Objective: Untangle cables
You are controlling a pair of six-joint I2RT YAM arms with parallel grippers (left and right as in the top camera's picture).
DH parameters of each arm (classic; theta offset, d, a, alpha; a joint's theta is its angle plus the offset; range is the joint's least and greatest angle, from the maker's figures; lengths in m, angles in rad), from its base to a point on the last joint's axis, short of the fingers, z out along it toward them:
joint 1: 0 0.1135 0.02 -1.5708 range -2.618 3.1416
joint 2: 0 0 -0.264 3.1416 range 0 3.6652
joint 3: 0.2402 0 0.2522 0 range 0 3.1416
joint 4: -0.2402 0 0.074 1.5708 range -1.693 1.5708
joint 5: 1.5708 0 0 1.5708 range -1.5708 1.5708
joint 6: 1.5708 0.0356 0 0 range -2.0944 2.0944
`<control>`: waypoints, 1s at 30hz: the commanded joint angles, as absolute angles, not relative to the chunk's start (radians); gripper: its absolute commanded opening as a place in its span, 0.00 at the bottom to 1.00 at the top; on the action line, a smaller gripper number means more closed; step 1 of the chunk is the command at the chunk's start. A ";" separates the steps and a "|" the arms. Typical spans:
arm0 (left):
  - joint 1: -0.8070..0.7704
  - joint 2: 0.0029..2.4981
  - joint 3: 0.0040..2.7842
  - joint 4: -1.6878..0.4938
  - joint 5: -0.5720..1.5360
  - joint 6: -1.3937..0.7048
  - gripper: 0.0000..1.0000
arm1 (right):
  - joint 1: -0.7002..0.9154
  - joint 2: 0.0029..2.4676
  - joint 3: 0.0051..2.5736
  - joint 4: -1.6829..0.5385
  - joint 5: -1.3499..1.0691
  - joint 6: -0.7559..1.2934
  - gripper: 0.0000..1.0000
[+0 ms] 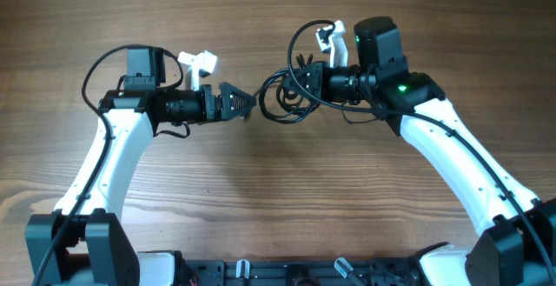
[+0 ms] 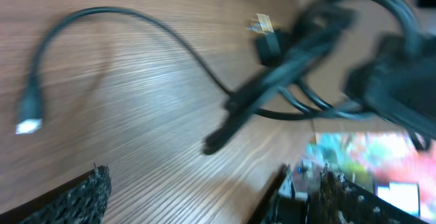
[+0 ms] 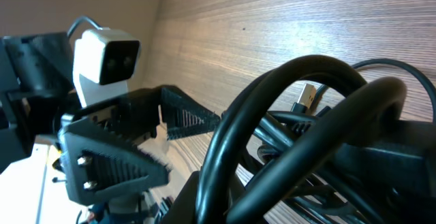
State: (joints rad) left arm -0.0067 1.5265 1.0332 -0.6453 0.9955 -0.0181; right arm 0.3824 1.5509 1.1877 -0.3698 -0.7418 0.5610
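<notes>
The cables (image 1: 280, 103) are a tangle of thin black loops at the table's middle back. My right gripper (image 1: 301, 84) is in the bundle and looks shut on the cables. In the right wrist view the loops (image 3: 286, 94) fill the foreground and hide its fingers. My left gripper (image 1: 246, 105) is open and empty, pointing right, just short of the bundle. In the left wrist view one cable arcs left from the bundle (image 2: 272, 74) to a loose plug end (image 2: 27, 115) above the wood; my left fingers (image 2: 197, 203) are spread wide below it.
The wooden table (image 1: 261, 199) lies under everything. The left arm's white wrist camera (image 3: 105, 64) and open left gripper (image 3: 184, 142) face the right wrist closely. Thicker black arm wires loop at both wrists (image 1: 104, 69).
</notes>
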 commanded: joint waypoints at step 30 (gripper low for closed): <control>-0.175 1.536 1.028 -0.477 0.801 0.066 0.04 | 0.352 1.552 1.204 -0.578 -0.735 0.368 0.04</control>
